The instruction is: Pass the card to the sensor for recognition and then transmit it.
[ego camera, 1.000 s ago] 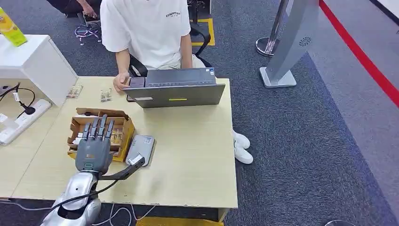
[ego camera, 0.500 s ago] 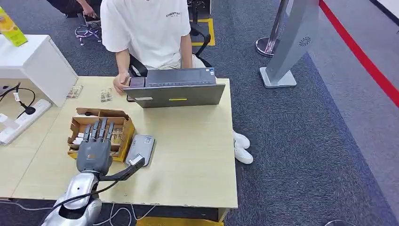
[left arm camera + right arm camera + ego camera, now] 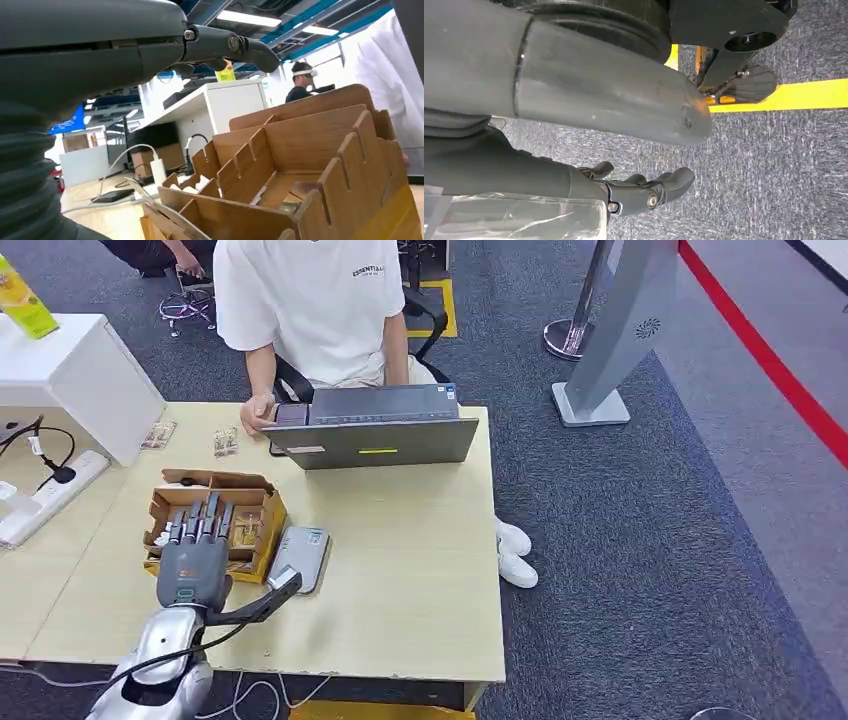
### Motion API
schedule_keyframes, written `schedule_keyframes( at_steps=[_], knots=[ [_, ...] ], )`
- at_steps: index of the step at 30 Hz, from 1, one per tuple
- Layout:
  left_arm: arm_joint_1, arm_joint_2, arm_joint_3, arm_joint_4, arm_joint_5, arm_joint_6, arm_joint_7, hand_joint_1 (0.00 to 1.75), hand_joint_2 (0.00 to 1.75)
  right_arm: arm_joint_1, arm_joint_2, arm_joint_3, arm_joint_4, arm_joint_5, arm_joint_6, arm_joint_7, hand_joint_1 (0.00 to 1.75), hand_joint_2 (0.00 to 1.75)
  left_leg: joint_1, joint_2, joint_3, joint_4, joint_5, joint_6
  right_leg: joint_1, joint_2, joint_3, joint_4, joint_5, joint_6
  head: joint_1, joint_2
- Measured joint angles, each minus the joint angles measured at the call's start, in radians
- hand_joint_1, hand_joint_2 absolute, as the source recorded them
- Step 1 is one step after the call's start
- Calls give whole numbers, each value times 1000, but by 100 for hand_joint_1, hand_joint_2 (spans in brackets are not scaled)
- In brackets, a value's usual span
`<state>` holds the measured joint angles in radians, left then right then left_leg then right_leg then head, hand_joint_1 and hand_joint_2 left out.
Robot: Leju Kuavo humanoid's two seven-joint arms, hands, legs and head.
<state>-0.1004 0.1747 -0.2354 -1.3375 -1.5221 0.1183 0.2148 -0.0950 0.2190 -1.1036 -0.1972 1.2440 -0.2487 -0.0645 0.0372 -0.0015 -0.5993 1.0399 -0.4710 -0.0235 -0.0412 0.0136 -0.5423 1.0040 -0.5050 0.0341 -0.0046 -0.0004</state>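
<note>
Here the empty, spread left robot hand hovers over the brown compartmented cardboard box; its fingers could snag a divider.

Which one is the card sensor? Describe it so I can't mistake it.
On the wooden table, find the brown cardboard box beneath the left hand. The sensor is the flat grey pad beside it, unlike the big laptop.

The left robot hand hangs over the brown box at the lower left of the frame. The box's notched walls stick up under the fingers. The grey sensor lies just right of it. Past the sensor, bare surface runs to the laptop higher up.
</note>
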Motion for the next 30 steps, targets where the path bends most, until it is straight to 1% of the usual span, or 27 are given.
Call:
schedule_keyframes(
  at_steps=[1, 2, 15, 27, 30],
  knots=[
    [0, 0, 1, 0, 0, 0, 0, 101, 175, 0, 0, 0, 0, 0, 0, 0, 0, 0, 0, 0, 0, 0, 0, 0, 0, 0, 0, 0, 0, 0, 0, 0],
    [1, 0, 1, 0, 0, 0, 0, 175, 175, 0, 0, 0, 0, 0, 0, 0, 0, 0, 0, 0, 0, 0, 0, 0, 0, 0, 0, 0, 0, 0, 0, 0],
    [17, 0, 5, 0, 45, 3, -19, 175, 175, 0, -2, 0, 0, 1, -1, 0, 0, 0, 0, 0, 0, 0, 0, 0, 0, 0, 0, 0, 0, 0, 0, 0],
    [18, 0, 8, 0, 56, 1, -21, 175, 175, 0, -5, 0, 0, 2, -1, 0, 0, 0, 0, 0, 0, 0, 0, 0, 0, 0, 0, 0, 0, 0, 0, 0],
    [18, -2, 8, 0, 67, 14, -32, 175, 175, 0, -5, 0, 0, 2, -2, 0, 0, 0, 0, 0, 0, 0, 0, 0, 0, 0, 0, 0, 0, 0, 0, 0]
  ],
)
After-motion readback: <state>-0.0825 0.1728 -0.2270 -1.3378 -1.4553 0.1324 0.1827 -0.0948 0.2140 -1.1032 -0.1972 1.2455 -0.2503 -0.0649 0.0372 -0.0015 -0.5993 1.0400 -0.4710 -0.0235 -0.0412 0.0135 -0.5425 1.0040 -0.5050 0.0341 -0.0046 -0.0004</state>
